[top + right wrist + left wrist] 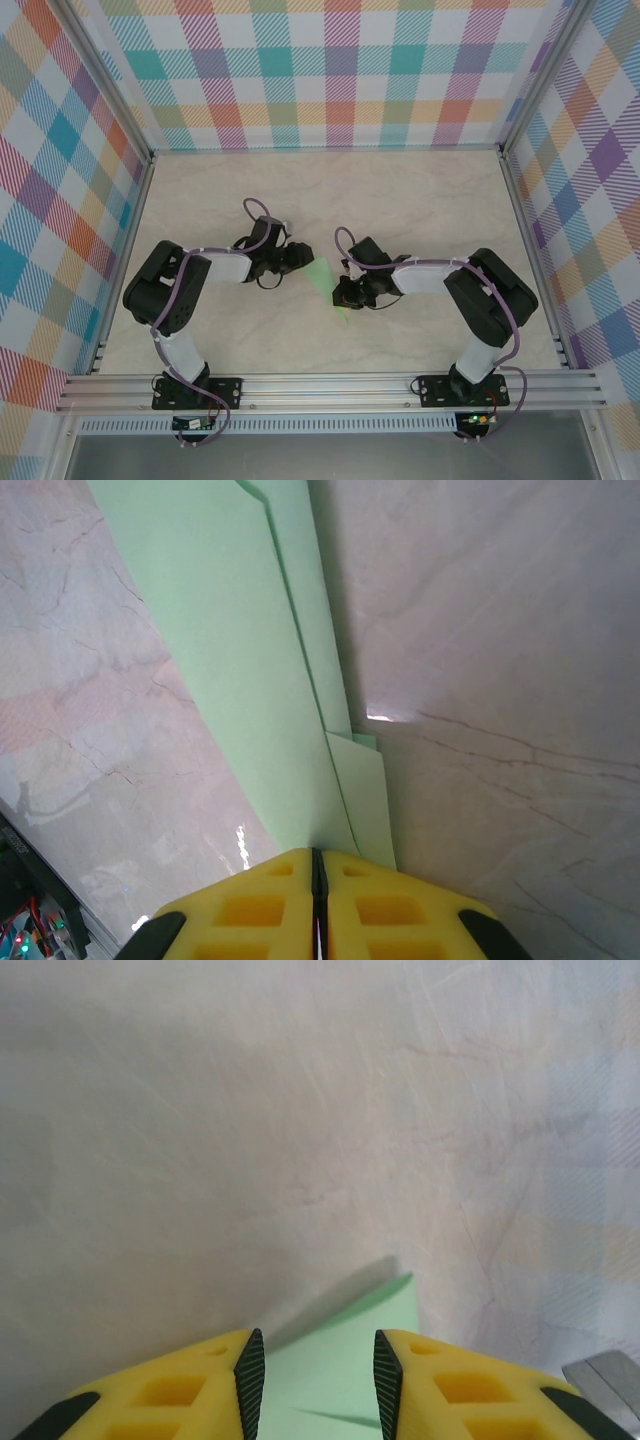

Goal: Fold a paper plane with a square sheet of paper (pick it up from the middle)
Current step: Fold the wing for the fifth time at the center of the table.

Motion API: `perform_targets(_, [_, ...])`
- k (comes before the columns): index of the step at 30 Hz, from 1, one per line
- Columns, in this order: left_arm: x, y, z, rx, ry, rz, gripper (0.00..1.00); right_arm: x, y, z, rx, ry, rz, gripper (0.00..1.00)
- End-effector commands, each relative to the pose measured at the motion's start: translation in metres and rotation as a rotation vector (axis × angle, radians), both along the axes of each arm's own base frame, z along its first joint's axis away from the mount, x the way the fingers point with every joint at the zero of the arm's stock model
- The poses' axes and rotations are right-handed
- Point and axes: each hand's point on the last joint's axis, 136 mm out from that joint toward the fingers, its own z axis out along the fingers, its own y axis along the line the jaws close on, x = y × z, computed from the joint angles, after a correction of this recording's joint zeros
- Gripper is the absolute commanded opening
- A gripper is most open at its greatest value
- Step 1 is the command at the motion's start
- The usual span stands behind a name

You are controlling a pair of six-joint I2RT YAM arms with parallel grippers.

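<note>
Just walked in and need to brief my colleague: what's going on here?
Two robot arms are working on a light green paper plane lying on the marble-look table. The right gripper is shut and appears to pinch one end of the folded paper. The left gripper is open over the other end, with paper showing in the gap between its fingers.

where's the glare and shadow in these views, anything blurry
Right wrist: small white glints on the table beside the plane, creases sharp. Left wrist: the plane's tip casts a soft grey shadow to its upper left, and the table looks hazy. Top external: even, soft light, with the plane pale and small.
</note>
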Motion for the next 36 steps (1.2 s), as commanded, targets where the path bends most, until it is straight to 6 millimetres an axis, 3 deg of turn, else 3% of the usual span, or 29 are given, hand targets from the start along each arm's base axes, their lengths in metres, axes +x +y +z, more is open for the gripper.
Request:
perform_targets(1, [0.01, 0.023, -0.014, 0.061, 0.015, 0.021, 0.37, -0.04, -0.06, -0.052, -0.291, 0.154, -0.012, 0.1])
perform_targets(6, [0.021, 0.031, 0.002, 0.046, -0.002, 0.028, 0.37, -0.036, -0.051, -0.047, -0.257, 0.155, -0.012, 0.1])
perform_targets(11, [0.029, 0.035, 0.05, 0.028, -0.071, 0.034, 0.38, -0.031, -0.043, -0.043, -0.235, 0.153, -0.014, 0.11])
perform_targets(14, [0.019, 0.031, 0.073, -0.01, -0.092, 0.022, 0.38, -0.027, -0.041, -0.041, -0.239, 0.149, -0.02, 0.11])
perform_targets(17, [0.002, 0.022, 0.083, -0.065, -0.101, 0.014, 0.35, -0.024, -0.041, -0.042, -0.245, 0.149, -0.022, 0.11])
perform_targets(23, [-0.03, -0.013, 0.068, -0.129, -0.075, -0.05, 0.35, -0.025, -0.04, -0.043, -0.245, 0.153, -0.021, 0.11])
perform_targets(28, [-0.039, -0.044, 0.045, -0.131, -0.045, -0.101, 0.35, -0.026, -0.042, -0.045, -0.253, 0.154, -0.022, 0.11])
perform_targets(31, [-0.043, -0.05, 0.024, -0.118, -0.01, -0.102, 0.34, -0.026, -0.043, -0.046, -0.257, 0.157, -0.023, 0.11])
perform_targets(36, [-0.049, -0.037, -0.009, -0.059, 0.032, -0.062, 0.34, -0.027, -0.044, -0.048, -0.265, 0.16, -0.021, 0.11])
